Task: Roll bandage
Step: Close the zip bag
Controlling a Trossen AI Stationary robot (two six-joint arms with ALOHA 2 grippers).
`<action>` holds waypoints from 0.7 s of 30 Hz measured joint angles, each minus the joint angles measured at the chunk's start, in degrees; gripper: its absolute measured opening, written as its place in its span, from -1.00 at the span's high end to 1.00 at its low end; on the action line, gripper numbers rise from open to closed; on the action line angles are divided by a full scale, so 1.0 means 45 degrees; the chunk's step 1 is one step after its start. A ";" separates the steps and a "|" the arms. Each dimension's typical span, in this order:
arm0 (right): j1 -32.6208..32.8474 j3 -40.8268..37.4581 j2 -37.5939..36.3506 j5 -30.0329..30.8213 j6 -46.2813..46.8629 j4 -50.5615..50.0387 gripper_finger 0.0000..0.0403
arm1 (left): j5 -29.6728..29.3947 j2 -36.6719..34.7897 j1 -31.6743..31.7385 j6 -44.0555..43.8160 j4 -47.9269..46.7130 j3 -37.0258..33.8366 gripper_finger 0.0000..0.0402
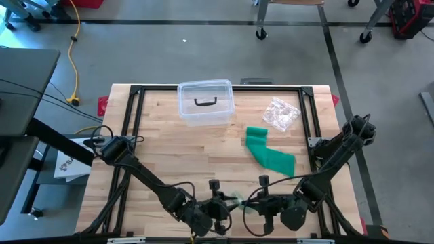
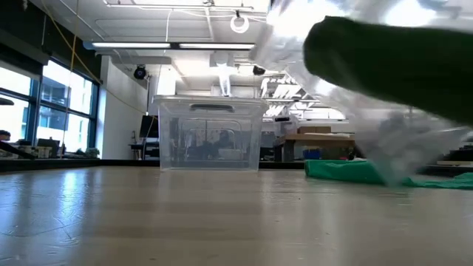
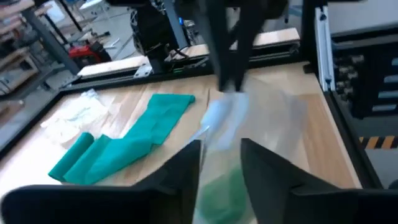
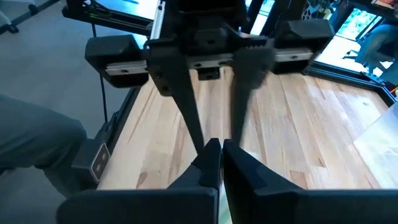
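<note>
The two grippers meet nose to nose at the near edge of the table (image 1: 169,129), sharing a clear plastic bag (image 3: 249,112) with a green bandage roll (image 3: 221,196) inside. The right gripper (image 4: 220,158) is closed tight on the bag's upper edge; the left gripper (image 3: 221,162), directly facing it, stands part open with the bagged roll hanging below its fingers.

The likely trouble: the film is slick and limp, so if the left fingers widen further while the right holds only a pinch of plastic, the roll could swing or slide out. A pull by both arms could also tear or stretch the thin film.

Beyond the grippers, toward the far side, a loose green bandage strip (image 1: 270,154) lies flat and soft on the wood, folded at one end, matte and stretchy-looking. Just past it sits a crinkled empty wrapper (image 1: 281,114), glossy and creased. Farther off to the left gripper's side stands a clear lidded bin (image 1: 205,102), rigid, rounded at its corners, with a dark handle
</note>
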 joint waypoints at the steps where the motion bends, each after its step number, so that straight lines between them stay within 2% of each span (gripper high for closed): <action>1: 0.0000 0.0000 0.0000 0.0000 0.0011 -0.0014 1.00 | 0.0057 0.0000 0.0080 -0.0155 0.0043 0.0000 0.38; 6: 0.0000 0.0000 0.0005 -0.0005 0.0009 -0.0059 1.00 | 0.0369 0.0000 0.0319 -0.0215 0.0170 0.0000 0.24; 13: 0.0000 0.0005 0.0005 -0.0044 0.0055 -0.0183 1.00 | 0.0554 0.0000 0.0063 0.0765 0.0276 0.0000 0.27; 21: 0.0000 0.0000 0.0015 -0.0044 0.0048 -0.0206 1.00 | 0.0588 0.0000 -0.0158 0.0202 -0.0469 0.0000 0.28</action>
